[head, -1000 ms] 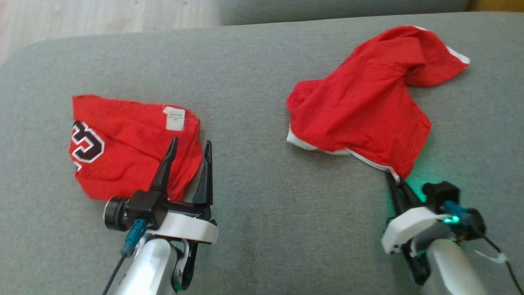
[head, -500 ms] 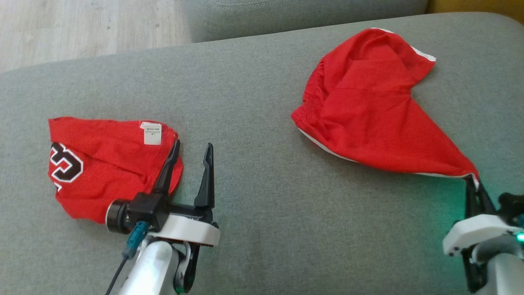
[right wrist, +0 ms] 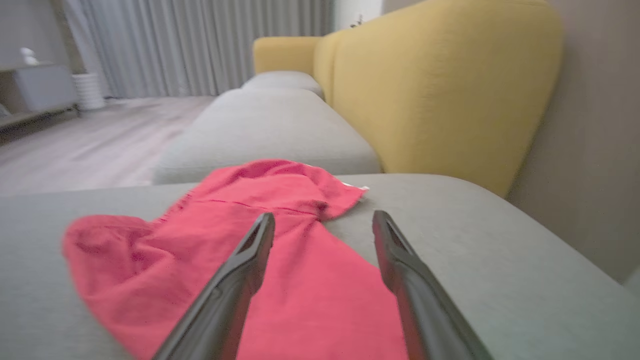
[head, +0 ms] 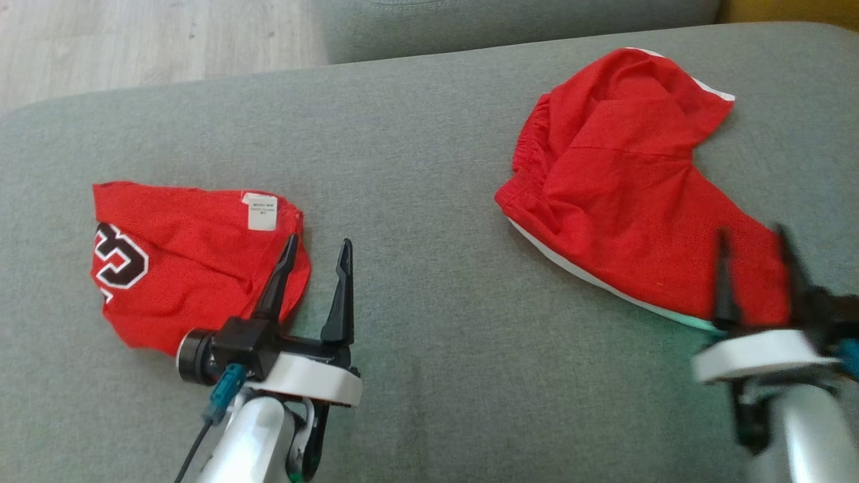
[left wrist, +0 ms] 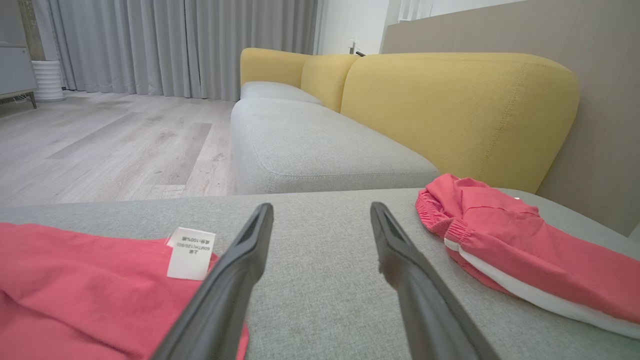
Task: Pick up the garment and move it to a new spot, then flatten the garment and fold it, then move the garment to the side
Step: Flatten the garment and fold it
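R gripper wide open, empty, over red shorts; L gripper open, empty. Best: grab 2 corners, pull taut.

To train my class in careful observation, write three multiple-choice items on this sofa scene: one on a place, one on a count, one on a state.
1. Where does the labelled garment lie?
A on the robot's left; B on the robot's right; C on the floor.
2. How many red garments lie on the grey cushion?
A one; B two; C three.
3. The right end effector is:
A open; B shut on cloth; C shut on nothing.

Key:
1 A, it lies by the left end effector.
2 B, the labelled garment and the striped garment.
3 A, its fingers stand apart over the striped garment.
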